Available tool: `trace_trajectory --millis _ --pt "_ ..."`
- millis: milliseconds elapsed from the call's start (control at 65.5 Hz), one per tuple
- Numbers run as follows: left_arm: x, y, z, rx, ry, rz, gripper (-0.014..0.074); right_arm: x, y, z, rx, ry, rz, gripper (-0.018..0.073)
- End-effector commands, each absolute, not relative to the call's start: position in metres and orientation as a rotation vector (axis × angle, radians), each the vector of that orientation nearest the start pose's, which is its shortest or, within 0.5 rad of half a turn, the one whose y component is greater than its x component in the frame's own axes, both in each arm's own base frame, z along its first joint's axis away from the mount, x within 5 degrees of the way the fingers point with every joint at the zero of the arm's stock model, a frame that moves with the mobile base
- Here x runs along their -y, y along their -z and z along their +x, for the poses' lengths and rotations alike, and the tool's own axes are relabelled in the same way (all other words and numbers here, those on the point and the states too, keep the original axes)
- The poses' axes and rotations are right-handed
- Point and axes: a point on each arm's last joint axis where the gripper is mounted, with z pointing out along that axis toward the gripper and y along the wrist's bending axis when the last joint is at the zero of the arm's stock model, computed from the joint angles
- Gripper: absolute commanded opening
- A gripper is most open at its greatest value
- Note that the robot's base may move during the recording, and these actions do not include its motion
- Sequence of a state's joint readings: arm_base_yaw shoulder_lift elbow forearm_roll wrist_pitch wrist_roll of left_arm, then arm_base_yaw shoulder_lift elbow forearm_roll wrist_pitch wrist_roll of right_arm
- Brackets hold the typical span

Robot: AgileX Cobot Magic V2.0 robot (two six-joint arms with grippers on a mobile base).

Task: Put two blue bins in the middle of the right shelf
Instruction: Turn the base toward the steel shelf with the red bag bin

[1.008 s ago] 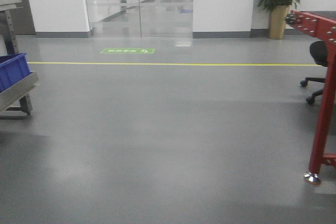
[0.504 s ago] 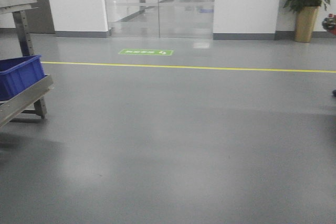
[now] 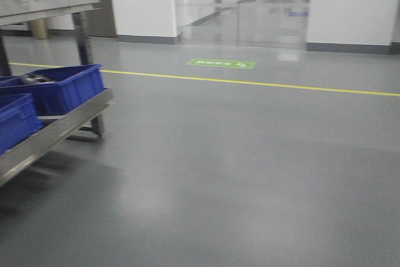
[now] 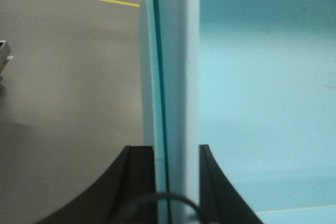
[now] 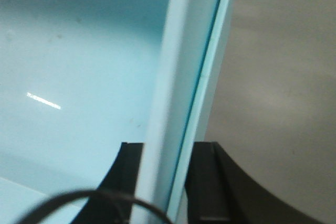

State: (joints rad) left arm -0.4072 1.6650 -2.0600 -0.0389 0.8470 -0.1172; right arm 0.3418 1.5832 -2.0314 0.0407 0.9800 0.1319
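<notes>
In the front-facing view, a steel shelf rack with a shiny front rail and a perforated grey post [image 3: 56, 130] fills the 9 o'clock side. Two dark blue plastic bins [image 3: 62, 89] sit side by side on its lower level, and more dark blue shows on the level above at 11 o'clock. The glossy grey floor [image 3: 250, 173] spreads from the centre to 3 o'clock. A thin yellow floor line [image 3: 250, 82] crosses it, with a green floor sign [image 3: 222, 64] just beyond and frosted glass doors [image 3: 244, 4] at 12 o'clock. No pale bin or arm appears here. In the left wrist view, the left gripper [image 4: 176, 182] at 6 o'clock pinches the upright wall of a pale aqua-blue plastic bin [image 4: 262, 103]. One black finger [image 4: 134, 187] is outside and the other is inside, and the tub's interior fills the 3 o'clock half. In the right wrist view, the right gripper [image 5: 168, 182] likewise clamps a pale aqua-blue wall at 6 o'clock. That tub's interior lies toward 9 o'clock and bare floor toward 3 o'clock. Whether both views show one tub, I cannot tell.
</notes>
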Motion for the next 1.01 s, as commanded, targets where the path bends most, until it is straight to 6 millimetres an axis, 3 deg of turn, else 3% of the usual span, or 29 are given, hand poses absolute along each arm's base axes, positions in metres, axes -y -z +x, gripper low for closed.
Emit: trace_trajectory --millis 0,992 --pt "0.1483 -0.5230 0.3252 -1.803 0.463 0.260 -0.0111 -0.1160 -0.5297 0.2999 -1.911 -0.412 -0.227 -0.0153" --pt "0.1483 -0.5230 0.3252 -1.803 0.463 0.260 -0.0111 -0.1160 -0.5297 0.2999 -1.911 -0.412 -0.227 -0.0153"
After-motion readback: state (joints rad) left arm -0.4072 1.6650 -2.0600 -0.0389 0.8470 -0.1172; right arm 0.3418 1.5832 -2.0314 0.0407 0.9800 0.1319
